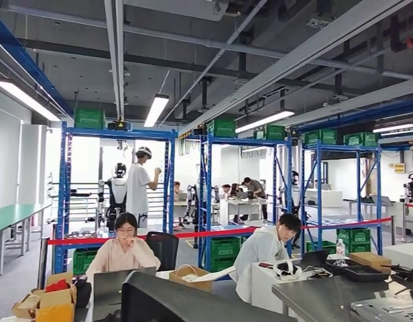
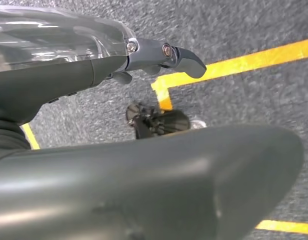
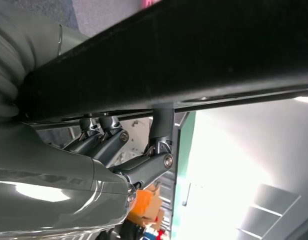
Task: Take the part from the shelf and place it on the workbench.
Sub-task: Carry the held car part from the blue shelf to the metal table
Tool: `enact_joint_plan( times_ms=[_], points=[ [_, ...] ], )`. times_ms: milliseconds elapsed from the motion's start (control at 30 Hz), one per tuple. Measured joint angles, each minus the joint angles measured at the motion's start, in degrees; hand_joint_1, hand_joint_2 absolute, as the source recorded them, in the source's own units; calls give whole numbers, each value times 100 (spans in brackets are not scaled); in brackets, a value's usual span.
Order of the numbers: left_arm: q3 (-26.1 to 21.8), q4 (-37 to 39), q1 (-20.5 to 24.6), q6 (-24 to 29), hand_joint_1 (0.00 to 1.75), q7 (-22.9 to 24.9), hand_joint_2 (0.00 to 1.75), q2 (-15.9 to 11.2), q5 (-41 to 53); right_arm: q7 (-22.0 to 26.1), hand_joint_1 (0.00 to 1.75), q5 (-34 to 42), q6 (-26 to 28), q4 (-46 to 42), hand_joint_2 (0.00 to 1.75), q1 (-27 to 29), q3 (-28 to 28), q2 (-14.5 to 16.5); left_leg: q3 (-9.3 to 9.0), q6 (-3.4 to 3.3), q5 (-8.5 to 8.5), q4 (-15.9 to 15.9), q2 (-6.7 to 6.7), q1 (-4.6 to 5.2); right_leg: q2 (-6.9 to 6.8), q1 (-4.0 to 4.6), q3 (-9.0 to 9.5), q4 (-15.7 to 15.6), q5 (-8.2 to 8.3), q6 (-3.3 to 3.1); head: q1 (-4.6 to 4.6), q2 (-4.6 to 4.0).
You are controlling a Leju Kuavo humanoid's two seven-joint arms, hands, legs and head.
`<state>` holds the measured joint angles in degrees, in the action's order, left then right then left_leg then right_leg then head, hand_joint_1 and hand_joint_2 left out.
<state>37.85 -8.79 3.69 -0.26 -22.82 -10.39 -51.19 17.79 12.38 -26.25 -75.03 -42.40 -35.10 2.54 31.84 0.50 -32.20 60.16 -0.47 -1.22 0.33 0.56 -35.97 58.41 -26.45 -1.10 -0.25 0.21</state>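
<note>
A long black part (image 3: 190,55) crosses the right wrist view. My right hand (image 3: 118,160) holds it, its dark fingers (image 3: 160,150) reaching up against the part's lower face. My left hand (image 2: 160,90) hangs over a grey floor with yellow lines; it holds nothing, and one finger (image 2: 182,57) is stretched out straight. In the head view, blue shelf racks (image 1: 209,194) stand across the middle of the hall. A grey workbench (image 1: 326,295) lies at the lower right.
Two people sit at desks close in front, behind a dark slanted panel (image 1: 184,302). A red tape barrier (image 1: 220,233) runs across the racks. Green crates (image 1: 224,247) sit on shelves and floor. Cardboard boxes (image 1: 47,302) stand lower left, and black trays (image 1: 356,272) on the workbench.
</note>
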Motion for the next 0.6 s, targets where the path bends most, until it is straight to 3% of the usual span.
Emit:
enact_joint_plan(
  times_ms=[67, 133, 167, 200, 267, 333, 500, 533, 600],
  points=[
    [8, 0, 9, -1, 0, -11, 175, -1, -5, 7, 175, 2, 0, -10, 175, -3, -1, 5, 305, 16, -212, 576, 3, 8, -14, -10, 95, -40, -45, -50, 1, -2],
    [19, 0, -11, -2, 0, -14, 175, -2, -7, 7, 175, 2, -1, -9, 175, 24, -4, 6, 787, 42, -369, 1297, 3, 7, -20, -7, 177, -40, -117, -74, 1, -2],
    [24, 0, -27, -2, 0, -15, 175, -2, -7, 7, 175, 1, -1, -8, 175, 44, -5, 6, 954, 55, -322, 1457, 3, 3, -14, -6, 224, -39, -159, -74, 1, -3],
    [27, 0, -39, -2, 0, -15, 175, -2, -7, 7, 175, 1, -2, -7, 175, 60, -6, 6, 1021, 67, -165, 1408, 4, -5, -7, -7, 279, -37, -203, -67, 1, -3],
    [30, 0, -43, -1, 0, -15, 175, -3, -7, 7, 175, 1, -2, -7, 175, 71, -7, 6, 893, 85, 362, 815, 13, -31, 3, -11, 407, -26, -317, -27, 1, -5],
    [33, 0, -27, -1, 0, -11, 175, -3, -7, 7, 175, 1, -2, -2, 175, 56, -7, 5, 700, 56, 641, 262, 22, -33, 10, 9, 477, 3, -421, 41, 2, -7],
    [45, 0, -39, -2, 0, 9, 175, -3, -30, 3, 175, 4, -2, 3, 175, 43, -7, 9, 585, -135, 512, 58, 12, -16, 1, 5, 448, 102, -561, 179, 1, -8],
    [52, 0, -36, -2, 0, 10, 175, -5, -37, 5, 175, 5, -2, 3, 175, 36, -6, 10, 552, -166, 488, 50, 12, -23, -2, -3, 340, 319, -652, 209, 1, -8],
    [69, 0, -24, -7, 0, 8, 175, -8, -50, 8, 175, 8, -2, 9, 175, 38, -4, 9, 487, -211, 426, 47, 12, -19, -6, -20, -105, 1068, -886, 248, 1, -8]
  ],
)
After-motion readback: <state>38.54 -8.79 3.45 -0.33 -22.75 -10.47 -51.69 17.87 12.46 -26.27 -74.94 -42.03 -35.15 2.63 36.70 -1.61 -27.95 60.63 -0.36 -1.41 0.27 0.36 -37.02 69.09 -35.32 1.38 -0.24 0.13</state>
